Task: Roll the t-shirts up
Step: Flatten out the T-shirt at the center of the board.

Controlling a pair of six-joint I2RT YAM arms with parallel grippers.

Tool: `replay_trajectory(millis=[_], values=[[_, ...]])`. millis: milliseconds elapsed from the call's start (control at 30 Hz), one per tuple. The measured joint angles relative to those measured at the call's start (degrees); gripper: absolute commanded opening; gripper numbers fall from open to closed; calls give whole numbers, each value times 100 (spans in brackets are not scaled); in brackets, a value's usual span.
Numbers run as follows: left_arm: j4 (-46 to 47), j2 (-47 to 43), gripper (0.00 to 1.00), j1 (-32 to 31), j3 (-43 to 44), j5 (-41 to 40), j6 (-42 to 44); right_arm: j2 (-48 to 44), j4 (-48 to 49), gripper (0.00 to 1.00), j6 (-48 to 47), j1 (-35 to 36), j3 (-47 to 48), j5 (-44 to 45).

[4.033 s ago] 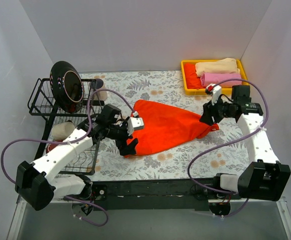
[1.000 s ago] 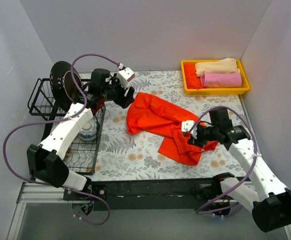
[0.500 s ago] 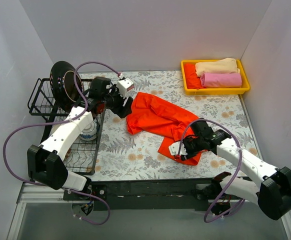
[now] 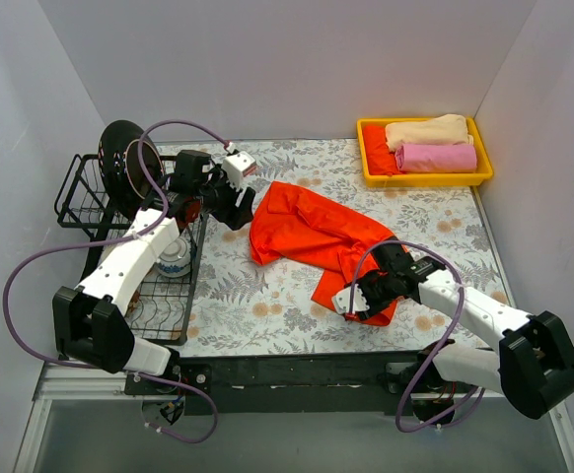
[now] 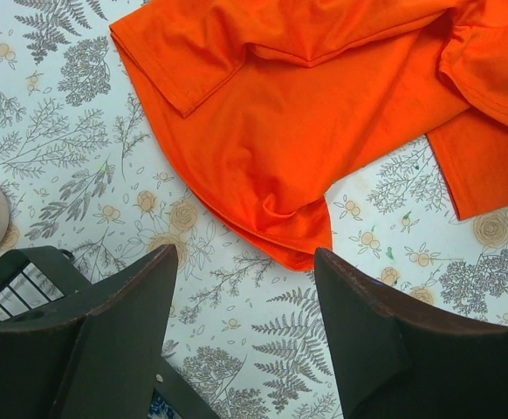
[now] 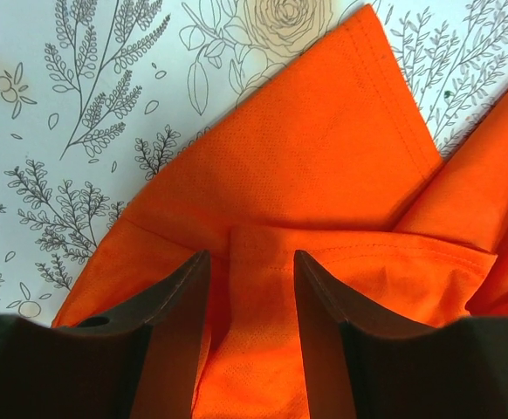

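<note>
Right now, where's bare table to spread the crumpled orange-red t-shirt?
Near-left floral tablecloth, between black wire rack and orange-red t-shirt, is bare; so is the strip between shirt and yellow plastic tray. Crowded: near-right under the right gripper, and the tray.

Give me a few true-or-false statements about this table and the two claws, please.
1. The bright orange-red cloth t-shirt is rolled up tight. False: it lies spread and creased on the flower-printed table.
2. The yellow plastic tray holds a beige cloth roll and a pink cloth roll. True.
3. The left claw grips the t-shirt. False: it is open above the table, near the shirt's edge, holding nothing.
4. The right claw is over the t-shirt's near edge. True.
</note>
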Motion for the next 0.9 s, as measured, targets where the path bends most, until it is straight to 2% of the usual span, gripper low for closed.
replay_trajectory(millis=[300,500,600,733,800,900], values=[[2,59,64,2,0,2,2,208,293,45,-17,0,-98,188],[4,61,64,2,0,2,2,249,411,37,24,0,-98,243],[4,61,64,2,0,2,2,326,476,29,70,0,-98,286],[4,61,64,2,0,2,2,516,509,6,190,0,-70,337],[4,61,65,2,0,2,7,621,483,1,284,0,7,352],[4,61,65,2,0,15,28,706,356,1,529,-20,278,348]])
